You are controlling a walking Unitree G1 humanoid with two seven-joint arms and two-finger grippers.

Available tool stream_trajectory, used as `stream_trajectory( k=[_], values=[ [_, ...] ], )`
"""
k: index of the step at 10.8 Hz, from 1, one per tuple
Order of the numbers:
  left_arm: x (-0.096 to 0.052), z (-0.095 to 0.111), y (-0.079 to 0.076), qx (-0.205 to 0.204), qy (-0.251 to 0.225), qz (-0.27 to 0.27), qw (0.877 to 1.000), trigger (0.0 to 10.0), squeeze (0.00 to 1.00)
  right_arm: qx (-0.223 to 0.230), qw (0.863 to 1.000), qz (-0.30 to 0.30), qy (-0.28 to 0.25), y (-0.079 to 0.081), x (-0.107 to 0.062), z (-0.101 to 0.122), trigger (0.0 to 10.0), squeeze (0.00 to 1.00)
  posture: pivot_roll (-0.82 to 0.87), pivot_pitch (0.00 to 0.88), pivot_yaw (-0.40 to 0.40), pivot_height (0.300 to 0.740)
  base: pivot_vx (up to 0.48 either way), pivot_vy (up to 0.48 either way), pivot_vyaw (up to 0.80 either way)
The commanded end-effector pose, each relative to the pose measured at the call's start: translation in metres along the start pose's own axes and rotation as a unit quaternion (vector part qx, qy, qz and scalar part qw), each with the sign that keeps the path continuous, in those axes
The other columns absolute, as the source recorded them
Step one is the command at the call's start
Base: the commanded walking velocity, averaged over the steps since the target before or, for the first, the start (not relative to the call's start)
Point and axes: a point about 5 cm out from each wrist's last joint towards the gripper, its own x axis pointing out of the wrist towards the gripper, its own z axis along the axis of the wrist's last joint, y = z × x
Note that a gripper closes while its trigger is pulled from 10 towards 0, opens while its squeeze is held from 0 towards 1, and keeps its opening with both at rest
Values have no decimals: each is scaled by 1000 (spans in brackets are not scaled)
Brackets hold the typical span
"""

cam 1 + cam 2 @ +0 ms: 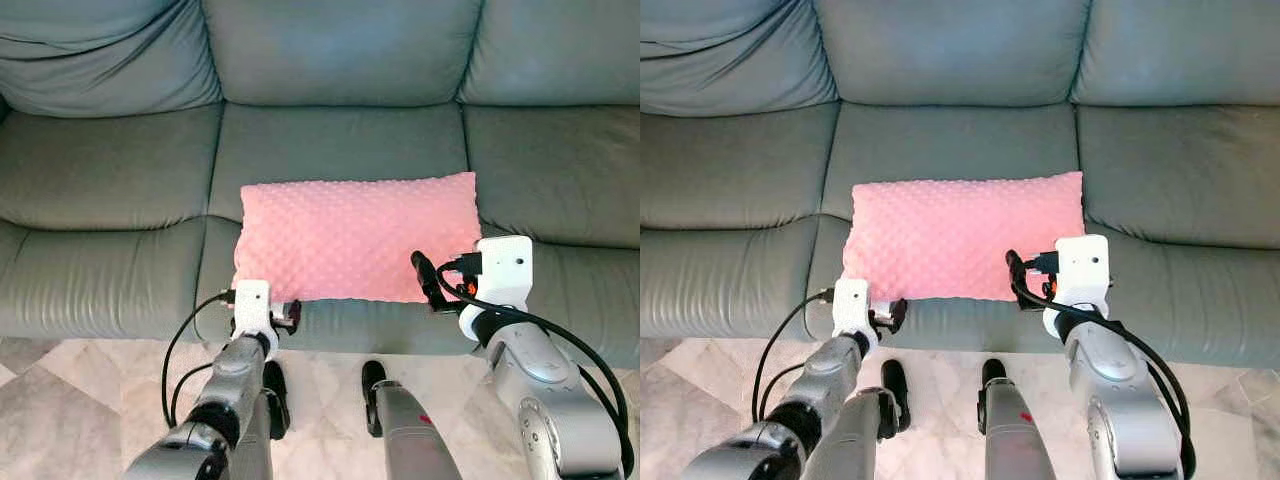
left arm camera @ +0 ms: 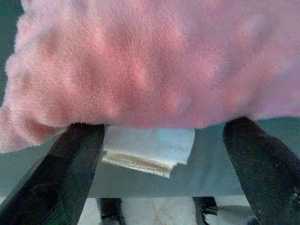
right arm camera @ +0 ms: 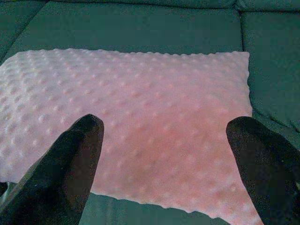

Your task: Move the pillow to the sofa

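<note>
Right tool [image 3: 164, 140] hovers open above pillow [image 1: 357, 238] on sofa [image 1: 120, 180].

Soft even daylight, blurry wrist close-up

No words, brands or numbers can be read anywhere. A white tag [image 2: 147, 149] hangs under the pink pillow [image 2: 154, 61], low in the left wrist view, too blurred to show print.

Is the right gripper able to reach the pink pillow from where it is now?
Probably yes: the right gripper hovers open right at the pillow, near its front edge on the sofa, nothing between.
</note>
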Motion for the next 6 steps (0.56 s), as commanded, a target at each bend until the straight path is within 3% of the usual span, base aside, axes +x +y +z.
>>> stream_trajectory(
  k=[1,4,6],
  values=[
    [-12,-25,9,-9,29,-4,1000,10000,0,4,1000,5,20,1,-3,-11,10000,0,-274,495,83,740,0,0,0],
    [-32,-28,34,7,14,-34,999,10000,0,1,999,15,33,2,0,-18,10000,0,-249,450,83,740,0,0,0],
    [-54,-16,50,28,-6,-48,998,10000,0,-1,998,30,52,7,7,-28,10000,0,-216,381,82,740,0,0,0]
  ],
)
